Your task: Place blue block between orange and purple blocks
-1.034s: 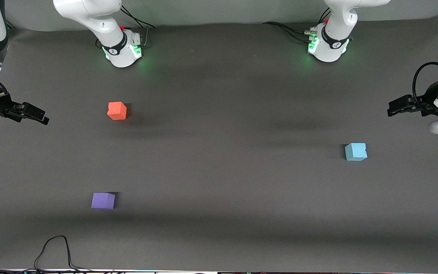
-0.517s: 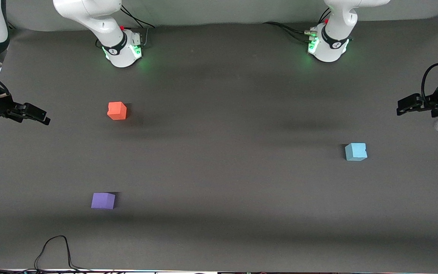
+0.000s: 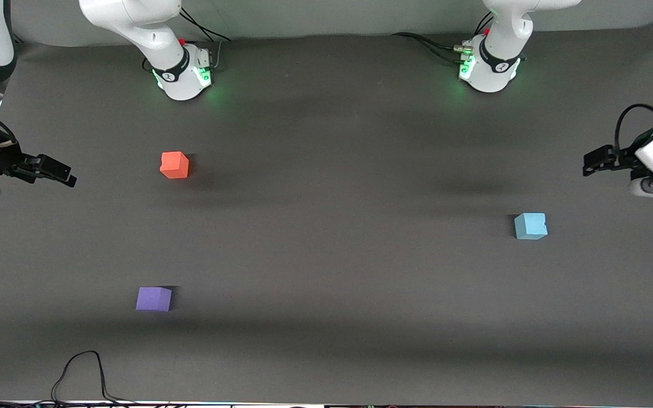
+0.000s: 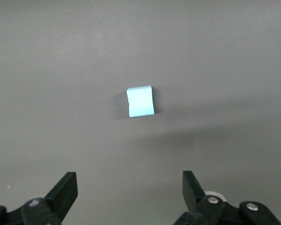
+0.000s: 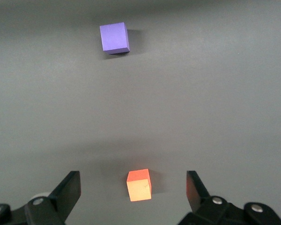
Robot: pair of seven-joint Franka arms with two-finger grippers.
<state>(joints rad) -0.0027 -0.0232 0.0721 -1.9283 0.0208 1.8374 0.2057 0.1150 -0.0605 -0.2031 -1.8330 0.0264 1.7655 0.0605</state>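
The right claw (image 3: 57,173) hangs wide and empty over the counter (image 3: 326,255) at the right arm's end. The orange block (image 3: 174,165) sits near it, with the purple block (image 3: 153,298) nearer the front camera. Well apart, toward the left arm's end, lies the blue block (image 3: 530,226). Over that end the left claw (image 3: 597,160) hangs wide, empty.

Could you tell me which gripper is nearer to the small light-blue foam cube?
Left. The left gripper, open and empty, hangs over the left arm's end of the table, close to the light-blue foam cube. The right gripper, also open, is over the right arm's end.
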